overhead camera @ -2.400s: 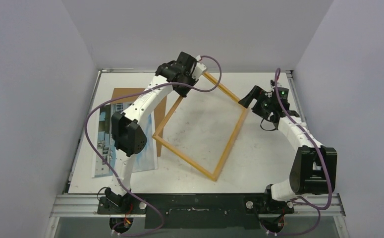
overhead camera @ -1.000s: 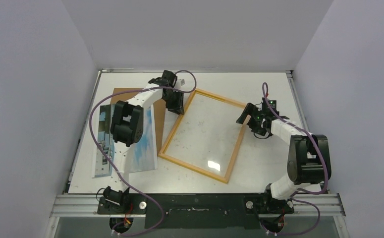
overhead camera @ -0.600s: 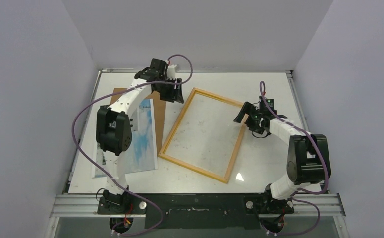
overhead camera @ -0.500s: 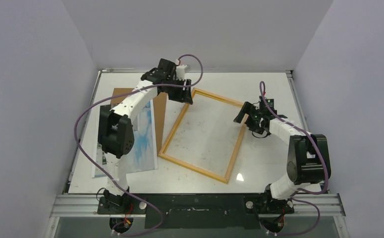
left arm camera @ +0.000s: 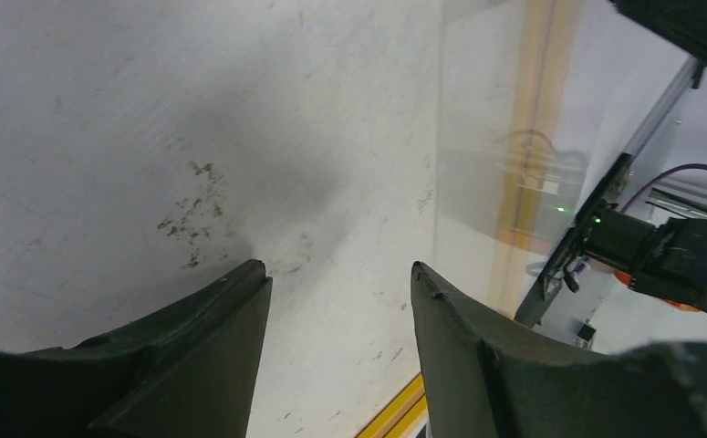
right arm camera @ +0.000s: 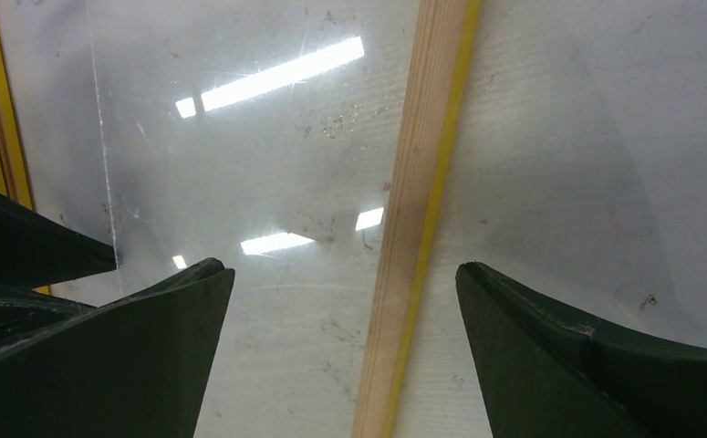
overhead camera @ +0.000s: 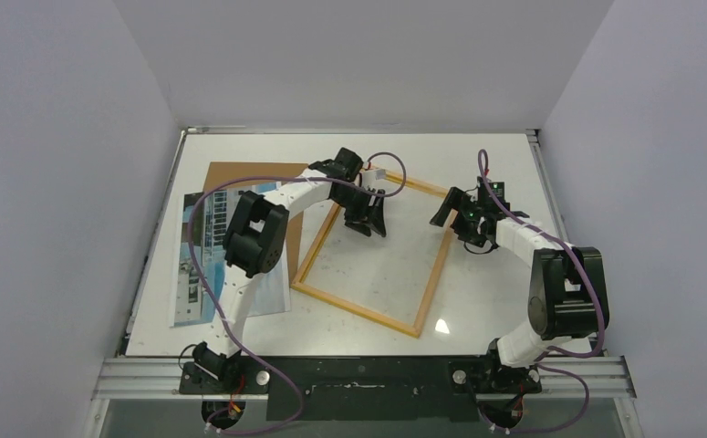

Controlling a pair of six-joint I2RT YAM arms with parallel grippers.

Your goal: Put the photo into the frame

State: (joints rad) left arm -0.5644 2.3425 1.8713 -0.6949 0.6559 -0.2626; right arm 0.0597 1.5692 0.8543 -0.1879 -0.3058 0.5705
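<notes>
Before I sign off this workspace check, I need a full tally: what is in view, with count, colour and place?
photo: one, blue and white, left side
backing panel: one, brown, far left, partly under the photo
frame: one, pale wood with yellow edge, centre, lying flat
clear pane: one, see-through, across the frame's right rail
table: one, white, scuffed, under everything
left gripper: one, black, open, above the frame's far-left part
right gripper: one, black, open, astride the frame's right rail
</notes>
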